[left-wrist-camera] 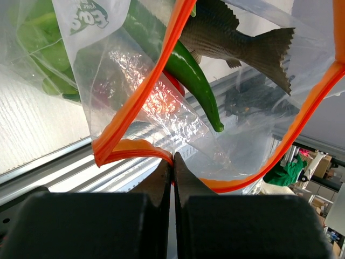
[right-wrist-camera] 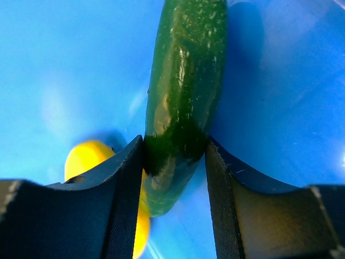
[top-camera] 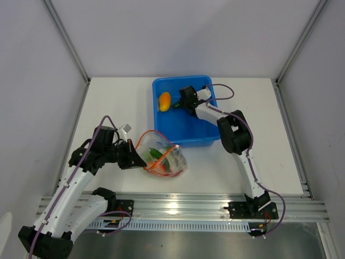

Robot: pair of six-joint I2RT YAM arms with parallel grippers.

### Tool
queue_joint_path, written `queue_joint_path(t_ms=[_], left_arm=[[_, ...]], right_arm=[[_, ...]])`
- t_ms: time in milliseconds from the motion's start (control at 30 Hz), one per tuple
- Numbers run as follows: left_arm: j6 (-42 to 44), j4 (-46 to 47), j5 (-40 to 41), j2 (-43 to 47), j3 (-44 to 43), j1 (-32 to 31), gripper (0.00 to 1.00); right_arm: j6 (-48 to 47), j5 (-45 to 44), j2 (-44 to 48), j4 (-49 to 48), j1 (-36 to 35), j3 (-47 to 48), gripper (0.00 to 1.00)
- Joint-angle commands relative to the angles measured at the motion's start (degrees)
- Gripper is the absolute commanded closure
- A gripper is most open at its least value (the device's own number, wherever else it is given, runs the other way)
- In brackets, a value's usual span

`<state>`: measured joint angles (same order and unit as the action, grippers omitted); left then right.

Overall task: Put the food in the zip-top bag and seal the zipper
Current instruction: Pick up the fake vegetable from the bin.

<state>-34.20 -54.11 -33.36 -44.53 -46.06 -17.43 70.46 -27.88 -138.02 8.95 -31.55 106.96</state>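
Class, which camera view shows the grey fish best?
Left wrist: the grey fish lies large at the frame's top, in the zip-top bag. Top external shows the bag only small, fish indistinct; right wrist misses it.

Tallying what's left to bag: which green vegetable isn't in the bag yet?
The dark green cucumber gripped by the right hand in the blue tub. The green chili already lies inside the zip-top bag.

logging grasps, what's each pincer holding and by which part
Left pincer: zip-top bag, pinched by its orange zipper strip. Right pincer: cucumber, gripped near one end, in the blue tub.
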Motion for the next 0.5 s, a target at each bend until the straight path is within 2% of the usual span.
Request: queue_joint_path(t_ms=[0, 133, 367, 467], left_arm=[[-0.5, 1.5, -1.3, 0.9, -1.1, 0.6, 0.99], [-0.9, 1.2, -1.4, 0.4, -2.6, 0.6, 0.99], [-2.1, 1.4, -2.0, -0.3, -4.4, 0.6, 0.99], [-2.5, 1.0, -2.1, -0.8, -5.3, 0.6, 0.99]], right_arm=[[-6.0, 3.8, 6.0, -7.9, 1.8, -3.4, 1.0], [-14.2, 8.2, 12.4, -12.9, 2.8, -6.3, 1.0], [-24.6, 18.2, 27.1, -19.7, 3.5, -18.4, 1.0], [-30.2, 26.9, 31.7, -21.6, 3.6, -22.3, 1.0]])
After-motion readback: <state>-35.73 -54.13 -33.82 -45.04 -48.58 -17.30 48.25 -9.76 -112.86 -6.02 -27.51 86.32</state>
